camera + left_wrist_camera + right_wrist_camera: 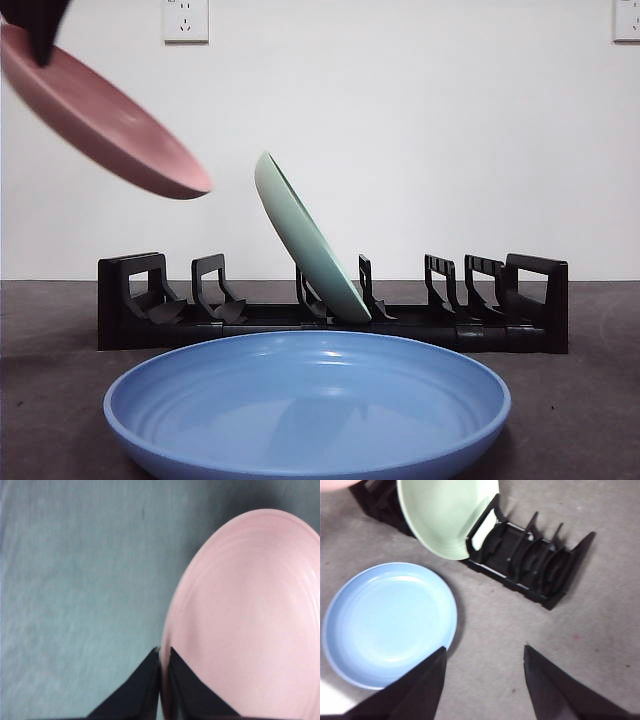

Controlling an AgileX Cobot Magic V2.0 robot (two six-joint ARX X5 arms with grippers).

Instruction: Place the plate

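Observation:
My left gripper (163, 652) is shut on the rim of a pink plate (250, 615). In the front view the gripper (38, 45) holds the pink plate (100, 115) tilted in the air at the upper left, above the left end of the black dish rack (330, 315). A green plate (310, 240) leans in a middle slot of the rack. A blue plate (305, 405) lies flat on the table in front of the rack. My right gripper (485, 655) is open and empty, high above the table beside the blue plate (387, 622).
The rack (530, 565) has free slots at both ends, left and right of the green plate (447, 512). The table (545, 625) is grey. A white wall with power sockets (185, 20) stands behind.

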